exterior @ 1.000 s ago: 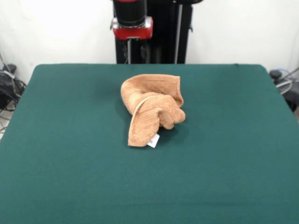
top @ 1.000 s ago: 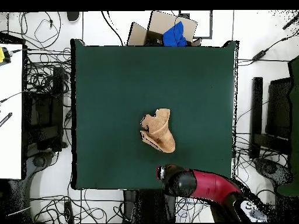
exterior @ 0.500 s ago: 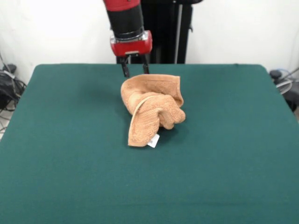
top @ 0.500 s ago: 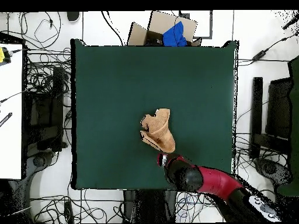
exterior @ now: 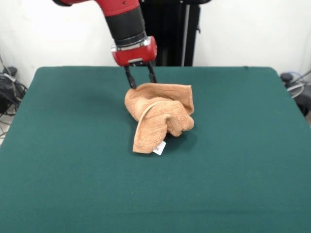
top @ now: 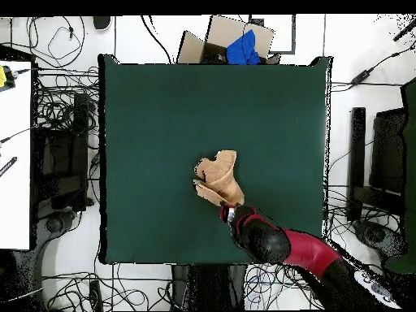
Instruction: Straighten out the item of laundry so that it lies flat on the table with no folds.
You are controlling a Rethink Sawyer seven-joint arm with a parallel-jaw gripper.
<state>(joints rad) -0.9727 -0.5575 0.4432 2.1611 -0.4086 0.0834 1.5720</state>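
Near half of the counter (exterior: 73, 194) is bare green felt, nothing on it. Just past that, about mid-counter, well clear of all four edges, sits the orange-tan terry towel (exterior: 159, 116), bunched into a lump. Small white tag (exterior: 159, 148) hangs at its nearest corner, touching the felt. A narrow flap runs down toward the near edge; beside it a rounded fold bulges up and over. Woven band visible curving across the towel's near fold. Behind that, the tool (exterior: 140, 80) of the red and black arm is right at the towel's far edge, fingers apart, tips down at the fabric rim; whether they touch it I can't tell. Progress: basically none, towel fully crumpled, no part spread flat. Left to do, as I judge it: grab an edge, pull open, flatten all folds
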